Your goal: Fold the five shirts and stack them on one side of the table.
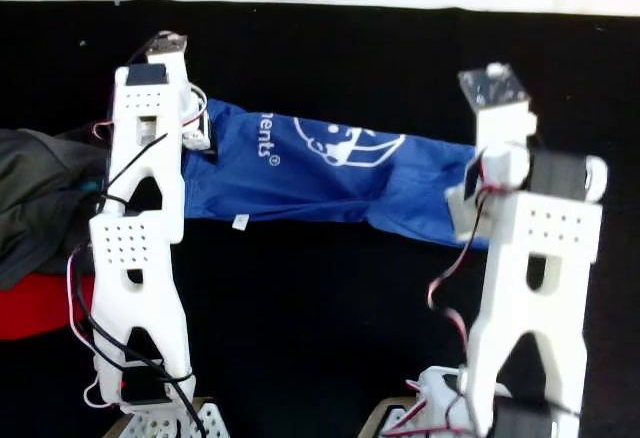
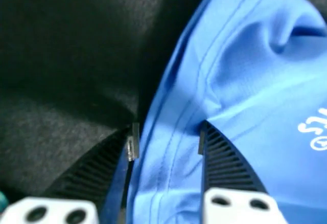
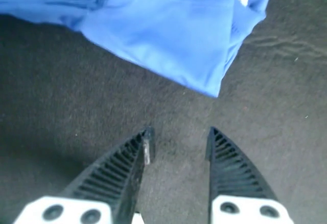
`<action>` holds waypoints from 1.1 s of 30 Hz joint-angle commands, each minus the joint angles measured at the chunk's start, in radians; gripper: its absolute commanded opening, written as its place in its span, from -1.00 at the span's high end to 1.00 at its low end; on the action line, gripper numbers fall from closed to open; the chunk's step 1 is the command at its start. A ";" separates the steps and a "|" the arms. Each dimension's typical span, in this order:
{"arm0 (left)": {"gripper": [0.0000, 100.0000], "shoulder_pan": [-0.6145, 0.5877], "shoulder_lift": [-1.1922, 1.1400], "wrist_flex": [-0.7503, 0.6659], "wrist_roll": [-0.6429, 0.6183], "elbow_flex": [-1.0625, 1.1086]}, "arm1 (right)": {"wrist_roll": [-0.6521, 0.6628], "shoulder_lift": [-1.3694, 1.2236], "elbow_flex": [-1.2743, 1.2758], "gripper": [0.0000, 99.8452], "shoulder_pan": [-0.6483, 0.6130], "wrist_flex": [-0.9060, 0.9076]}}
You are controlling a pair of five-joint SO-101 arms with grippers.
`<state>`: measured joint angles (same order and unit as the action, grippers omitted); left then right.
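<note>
The blue shirt (image 1: 330,173) lies stretched on the black surface (image 1: 320,308) between our claws. Our left claw (image 2: 166,139) gapes astride its hemmed edge; our right claw (image 3: 179,139) gapes over bare surface, a shirt corner just ahead.

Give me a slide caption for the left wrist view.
Left gripper, fingers open, straddling the edge of the blue shirt over the black table.
</note>
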<state>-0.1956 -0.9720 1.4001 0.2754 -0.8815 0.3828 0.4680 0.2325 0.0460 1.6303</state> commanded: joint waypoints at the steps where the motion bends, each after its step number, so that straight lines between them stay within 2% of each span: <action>1: 0.61 -0.004 -0.028 0.043 0.017 -0.067 | 0.012 0.130 0.163 0.67 -0.012 -0.070; 5: 0.69 0.005 -0.070 0.110 0.037 -0.116 | 0.012 0.220 0.286 0.67 -0.012 -0.110; 8: 0.98 0.005 -0.097 0.146 0.037 -0.157 | 0.012 0.277 0.340 0.67 -0.012 -0.127; 13: 0.98 -0.018 -0.125 0.195 0.043 -0.206 | 0.012 0.351 0.406 0.67 -0.010 -0.143; 16: 0.98 -0.048 -0.122 0.227 0.074 -0.268 | 0.012 0.383 0.470 0.77 -0.008 -0.171; 19: 0.98 -0.104 -0.124 0.278 0.109 -0.374 | 0.015 0.420 0.556 0.82 0.035 -0.209; 22: 0.98 -0.133 -0.128 0.328 0.133 -0.438 | 0.089 0.467 0.670 0.85 0.116 -0.291; 23: 0.98 -0.131 -0.125 0.342 0.138 -0.444 | 0.104 0.484 0.716 0.92 0.145 -0.338; 24: 0.98 -0.124 -0.122 0.350 0.138 -0.449 | 0.115 0.496 0.762 1.00 0.176 -0.389; 29: 0.98 -0.033 -0.056 0.362 0.092 -0.433 | 0.150 0.516 0.983 0.99 0.326 -0.610; 33: 0.98 0.104 0.116 0.364 0.055 -0.334 | 0.146 0.516 1.135 0.99 0.418 -0.765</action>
<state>-0.1972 -1.0303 1.7515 0.3567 -1.2559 0.5163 0.9682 1.2850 0.4020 0.9782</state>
